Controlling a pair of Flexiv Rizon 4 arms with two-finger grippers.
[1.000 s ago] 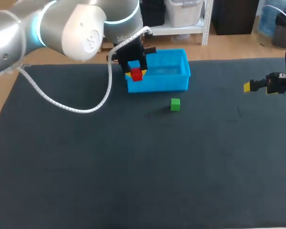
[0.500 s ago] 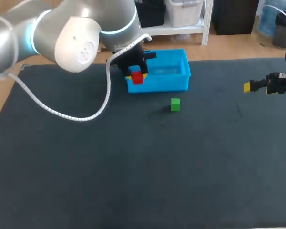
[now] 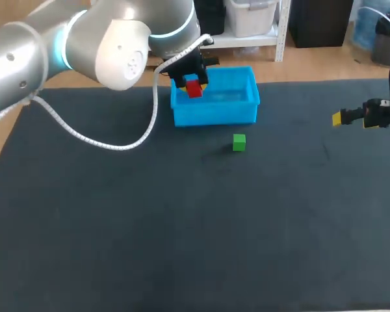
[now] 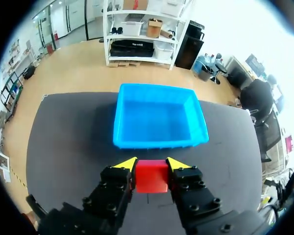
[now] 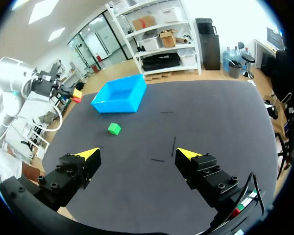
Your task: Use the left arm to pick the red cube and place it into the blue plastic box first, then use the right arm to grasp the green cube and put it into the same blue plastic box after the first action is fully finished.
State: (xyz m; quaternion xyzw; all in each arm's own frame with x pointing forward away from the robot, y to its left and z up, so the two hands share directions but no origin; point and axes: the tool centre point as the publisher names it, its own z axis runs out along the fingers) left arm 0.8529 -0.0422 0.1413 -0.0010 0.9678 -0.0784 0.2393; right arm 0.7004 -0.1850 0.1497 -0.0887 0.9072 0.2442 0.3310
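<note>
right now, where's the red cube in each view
Head view: red cube in the left arm's jaws, at the blue plastic box's left end.
Left wrist view: cube between the jaws, box ahead.
Right wrist view: tiny red speck beside the box, far ahead.
Shared landmark: the blue plastic box.

A red cube [image 4: 151,176] is gripped on two sides by the yellow fingertips of the left gripper [image 4: 151,164], raised at the left end of an open blue plastic box [image 3: 214,116]. A green cube [image 3: 239,142] rests flat near the box's front wall, not touching it.
</note>
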